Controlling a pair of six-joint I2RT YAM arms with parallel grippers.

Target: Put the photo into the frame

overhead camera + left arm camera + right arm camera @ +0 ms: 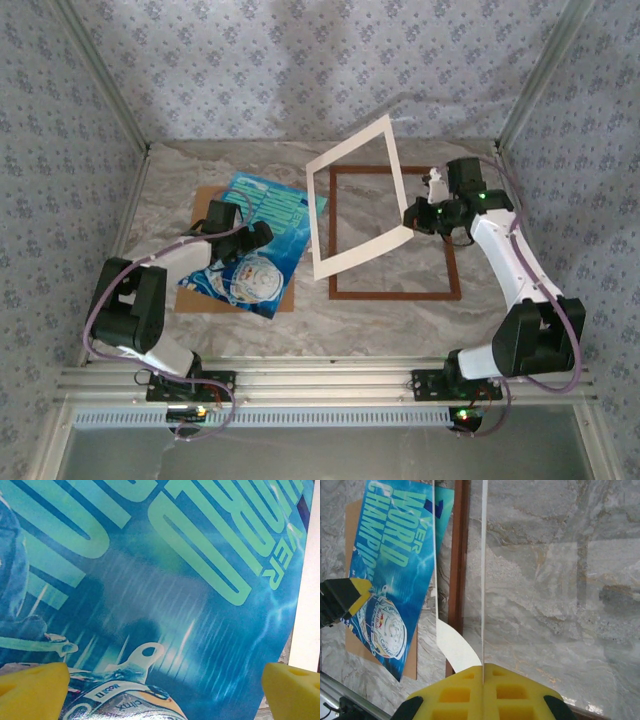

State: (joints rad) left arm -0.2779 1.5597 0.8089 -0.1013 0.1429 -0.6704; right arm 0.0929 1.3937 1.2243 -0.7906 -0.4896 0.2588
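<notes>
The left claw [162, 692] is held wide apart, and the photo [175, 605] is laid flat just beneath it. It is judged light, floppy and slick, best pinched at a free edge. The right claw [483, 680] is clamped on the mat [360, 253], with the frame [395, 294] beneath.

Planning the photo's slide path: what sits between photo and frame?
Top view: the white mat, held tilted by the right gripper, has its left side between the photo and the frame.
</notes>
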